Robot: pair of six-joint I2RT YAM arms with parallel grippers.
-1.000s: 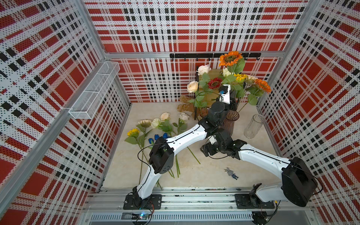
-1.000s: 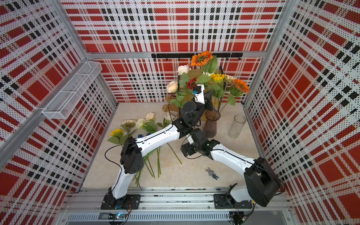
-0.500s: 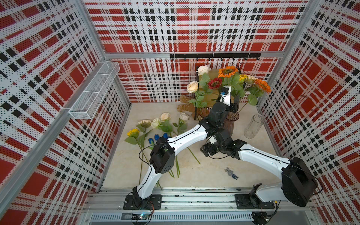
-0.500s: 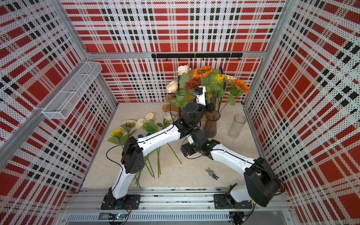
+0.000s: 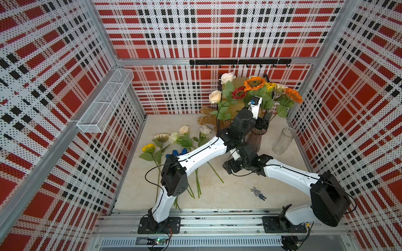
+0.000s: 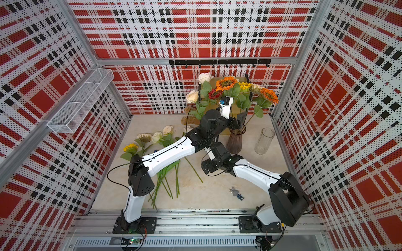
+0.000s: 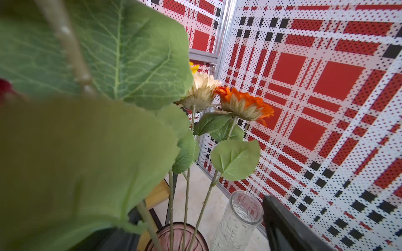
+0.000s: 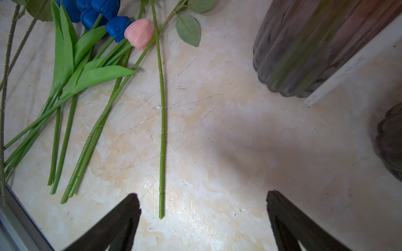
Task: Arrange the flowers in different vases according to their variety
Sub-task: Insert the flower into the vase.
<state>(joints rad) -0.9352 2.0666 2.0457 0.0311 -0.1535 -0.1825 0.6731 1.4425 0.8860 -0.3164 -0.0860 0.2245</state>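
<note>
Orange sunflower (image 5: 254, 83) has sunk into vase (image 5: 254, 139) beside left gripper (image 5: 265, 120).

Both top views: high over front edge, looking down on whole tabletop (image 5: 228, 195). L wrist cam: close on clear vase (image 7: 237, 217), shared w/ tops. R wrist: low over tabletop.

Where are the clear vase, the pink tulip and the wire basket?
clear vase (image 5: 283, 142): a top view, its glass wall.
pink tulip (image 8: 140, 33): right wrist view, its bloom.
wire basket (image 5: 105, 101): a top view, its mesh side.
</note>
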